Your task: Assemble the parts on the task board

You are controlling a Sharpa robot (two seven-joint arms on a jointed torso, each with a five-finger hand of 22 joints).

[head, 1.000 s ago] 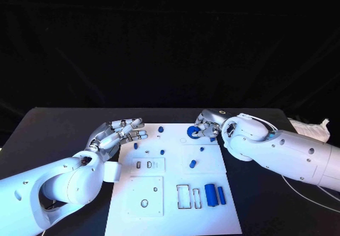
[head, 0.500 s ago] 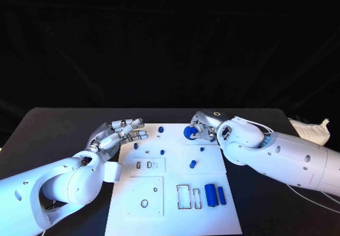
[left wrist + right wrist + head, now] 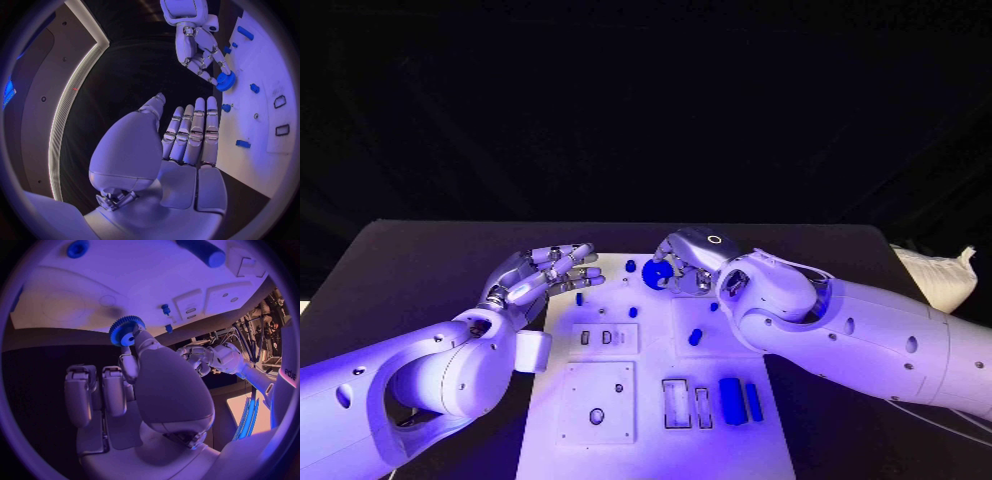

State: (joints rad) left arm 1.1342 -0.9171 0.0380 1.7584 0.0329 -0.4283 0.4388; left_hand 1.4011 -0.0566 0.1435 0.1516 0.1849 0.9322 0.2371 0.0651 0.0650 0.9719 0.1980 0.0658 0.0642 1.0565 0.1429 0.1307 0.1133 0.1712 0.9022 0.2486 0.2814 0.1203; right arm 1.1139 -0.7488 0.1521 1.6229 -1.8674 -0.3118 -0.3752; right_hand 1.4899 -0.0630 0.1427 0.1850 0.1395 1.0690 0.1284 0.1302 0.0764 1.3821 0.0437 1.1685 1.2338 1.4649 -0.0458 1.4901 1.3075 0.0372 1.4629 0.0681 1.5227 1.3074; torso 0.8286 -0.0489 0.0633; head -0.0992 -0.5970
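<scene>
The white task board (image 3: 661, 440) lies in the middle of the table. My right hand (image 3: 689, 262) pinches a blue gear (image 3: 658, 274) above the board's far edge; the gear's teeth show plainly in the right wrist view (image 3: 127, 330). My left hand (image 3: 545, 272) hovers at the board's far left corner with fingers apart and nothing in it. From the left wrist view, its straight fingers (image 3: 195, 131) point toward the right hand (image 3: 200, 50) and the gear (image 3: 225, 81). Small blue pegs (image 3: 694, 337) stand on the board. A larger blue cylinder (image 3: 731, 400) lies beside a thinner one near the front right.
A white bag (image 3: 942, 275) lies at the table's right edge. The board has raised white plates with slots and holes (image 3: 599, 400) on its left half. Black table (image 3: 416, 270) stretches to the left of the board.
My right hand has carried the blue gear leftward along the board's far edge, closer to the left hand. The left hand has barely moved.
</scene>
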